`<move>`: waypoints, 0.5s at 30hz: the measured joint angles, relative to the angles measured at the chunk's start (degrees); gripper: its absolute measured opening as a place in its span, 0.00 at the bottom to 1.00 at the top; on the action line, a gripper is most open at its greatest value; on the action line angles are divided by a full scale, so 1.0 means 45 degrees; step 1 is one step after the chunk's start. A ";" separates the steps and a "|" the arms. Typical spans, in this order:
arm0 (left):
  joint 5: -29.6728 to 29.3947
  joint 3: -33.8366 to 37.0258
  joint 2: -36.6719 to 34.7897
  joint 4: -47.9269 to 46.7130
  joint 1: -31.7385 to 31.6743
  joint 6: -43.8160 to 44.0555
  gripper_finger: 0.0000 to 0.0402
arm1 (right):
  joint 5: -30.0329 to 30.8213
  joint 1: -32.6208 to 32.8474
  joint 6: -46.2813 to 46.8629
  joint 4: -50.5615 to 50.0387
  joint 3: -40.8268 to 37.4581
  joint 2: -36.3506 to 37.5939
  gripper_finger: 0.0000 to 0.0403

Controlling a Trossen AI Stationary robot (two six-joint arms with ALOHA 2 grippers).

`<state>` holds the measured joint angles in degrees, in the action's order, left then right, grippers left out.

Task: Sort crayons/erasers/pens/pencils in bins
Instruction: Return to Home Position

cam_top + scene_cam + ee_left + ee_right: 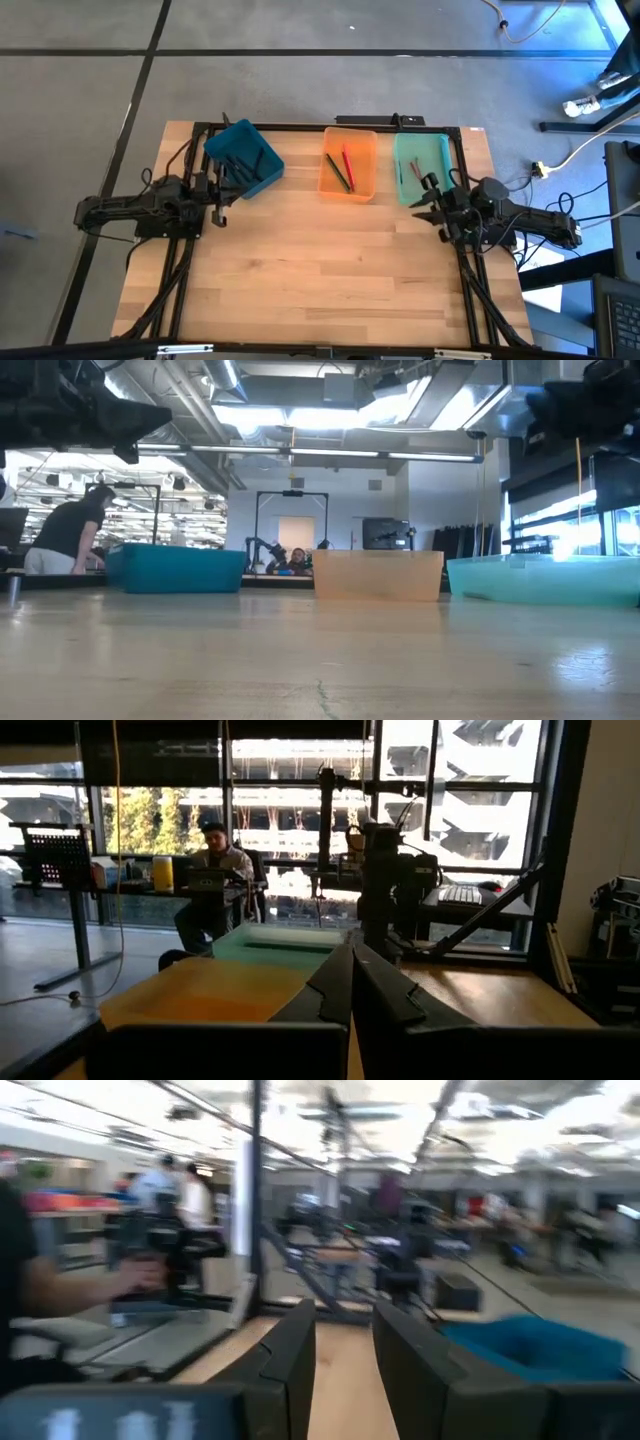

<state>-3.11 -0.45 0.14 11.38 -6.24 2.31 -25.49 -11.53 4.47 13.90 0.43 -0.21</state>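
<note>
Red and green sticks (343, 167) lie in the translucent orange plastic tray (367, 145), dark sticks (413, 168) in the light mint green tray (440, 150); dark teal-blue tray (240, 142) sits askew. Left gripper (217, 199) clenched on nothing; right gripper (430, 203) parted, empty, just beside the mint rim. Judgement: homing should draw it back clear of that rim.

Table (330, 270) pale wood, smooth; orange bin (366, 172) translucent plastic.

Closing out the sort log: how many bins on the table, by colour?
Dark teal-blue bin: 1
Translucent orange bin: 1
Mint green bin: 1
Total: 3
</note>
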 joint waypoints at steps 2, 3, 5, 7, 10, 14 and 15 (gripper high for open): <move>-0.0077 0.0000 0.0000 -0.0394 0.0000 0.0134 0.00 | 0.0804 0.0000 0.0193 -0.0397 0.0000 0.0000 0.27; -0.0100 0.0000 0.0000 -0.0613 0.0003 0.0292 0.00 | 0.0950 0.0000 0.0224 -0.0536 0.0000 -0.0003 0.26; -0.0103 0.0000 0.0000 -0.0998 0.0042 0.0484 0.00 | 0.0807 0.0000 0.0242 -0.0575 0.0000 -0.0005 0.22; -0.0140 0.0000 0.0000 -0.1026 0.0141 0.0621 0.00 | 0.0649 0.0000 0.0317 -0.0551 0.0000 0.0000 0.15; 0.0063 0.0000 0.0000 -0.0981 0.0233 0.0710 0.00 | 0.0650 0.0000 0.0317 -0.0382 0.0000 0.0000 0.04; 0.0070 0.0000 0.0000 -0.1437 0.0228 0.0790 0.00 | 0.0554 0.0000 0.0392 -0.0312 0.0000 0.0000 0.03; 0.0076 0.0000 0.0000 -0.1520 0.0228 0.0789 0.00 | 0.0449 0.0000 0.0386 -0.0328 0.0000 0.0000 0.04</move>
<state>-2.77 -0.45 0.14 4.54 -5.21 5.86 -23.47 -11.53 6.20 12.42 0.43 -0.21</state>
